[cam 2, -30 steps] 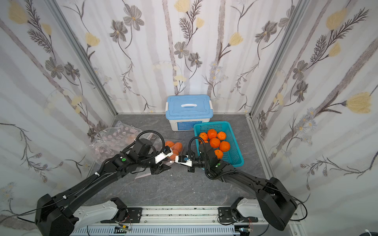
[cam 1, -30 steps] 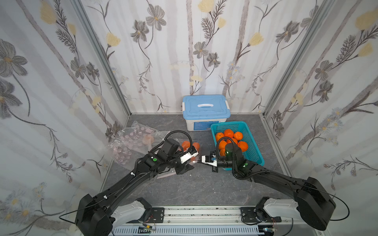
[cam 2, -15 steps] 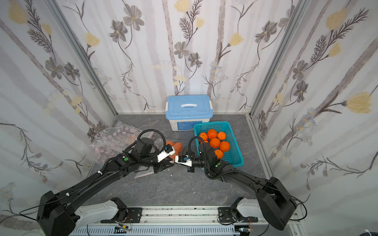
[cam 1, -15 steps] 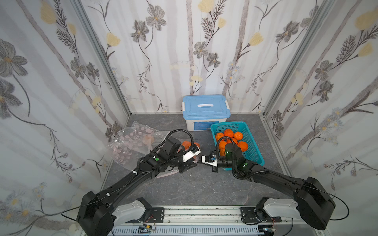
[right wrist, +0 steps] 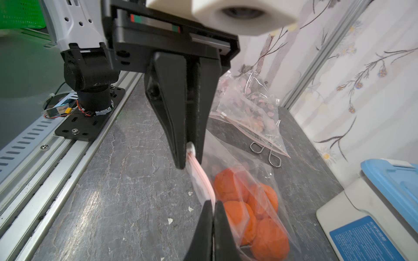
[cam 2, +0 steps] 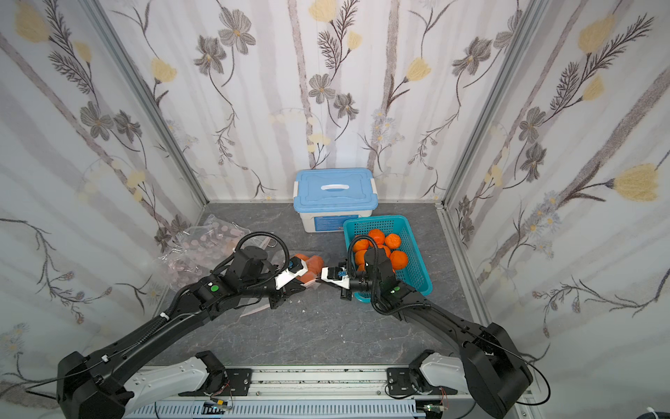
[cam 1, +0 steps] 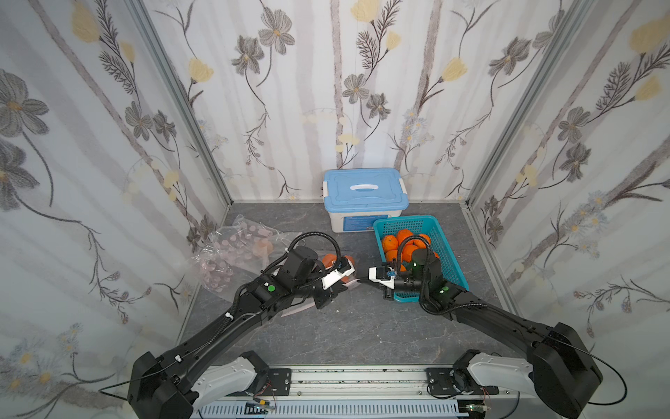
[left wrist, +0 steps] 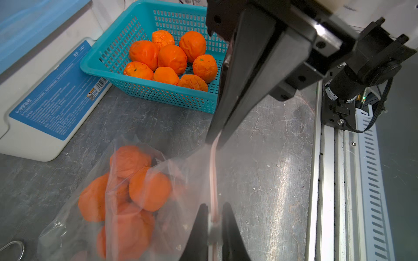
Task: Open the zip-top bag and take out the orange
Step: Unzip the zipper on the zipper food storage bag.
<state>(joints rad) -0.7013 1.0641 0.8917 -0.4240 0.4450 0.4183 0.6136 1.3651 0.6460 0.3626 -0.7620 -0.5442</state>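
The clear zip-top bag (left wrist: 140, 192) with a pink zip strip (left wrist: 213, 176) hangs just above the table between my two grippers, with several oranges (right wrist: 269, 237) inside. In the left wrist view my left gripper (left wrist: 213, 206) is shut on the strip at its white slider (right wrist: 191, 148). My right gripper (right wrist: 213, 203) is shut on the strip's other end. The strip looks closed between them. In both top views the left gripper (cam 1: 348, 283) and the right gripper (cam 1: 364, 281) nearly meet tip to tip, with the bagged oranges (cam 2: 311, 261) just behind.
A teal basket (cam 1: 409, 221) of several loose oranges stands right of the grippers, close to the right arm. A blue-lidded white box (cam 1: 362, 188) stands behind it. Empty dotted bags (cam 1: 235, 254) and wire clips (right wrist: 267, 153) lie at the left. The metal rail (cam 1: 344, 377) borders the front.
My left gripper has come in towards the right one and shut on the bag's zip strip. The right gripper has moved a little to the right, still shut.
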